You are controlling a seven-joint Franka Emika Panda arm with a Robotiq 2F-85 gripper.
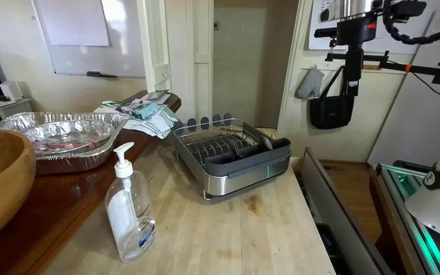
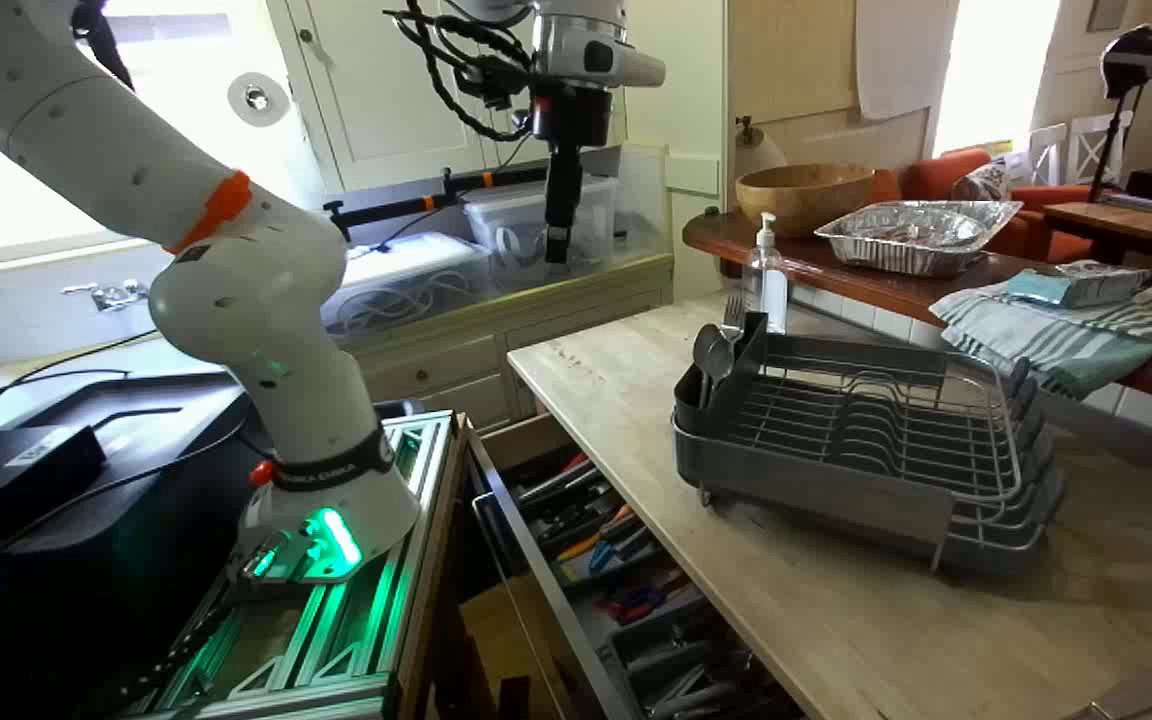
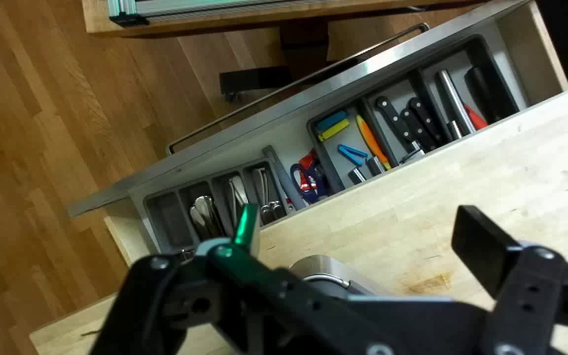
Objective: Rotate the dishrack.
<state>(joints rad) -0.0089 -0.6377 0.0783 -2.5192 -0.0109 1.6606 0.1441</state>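
Note:
The dishrack (image 1: 250,179) stands on the light wooden counter, a metal wire rack on a dark grey base. It shows in both exterior views, also here (image 2: 816,500). A grey cutlery holder with spoons and a fork (image 2: 716,360) hangs at one end. My gripper (image 1: 353,86) is high above, apart from the dishrack; it also hangs in an exterior view (image 2: 558,240). In the wrist view my gripper (image 3: 358,236) is open, with nothing between its fingers. A rounded steel corner of the dishrack (image 3: 323,266) shows there; the gripper hides the rest.
An open drawer (image 3: 244,148) with cutlery and tools juts out between the counter and the robot base. A soap bottle (image 1: 132,217) stands on the counter. A foil pan (image 1: 71,160), a wooden bowl (image 1: 2,179) and towels (image 1: 151,122) lie on the raised dark ledge.

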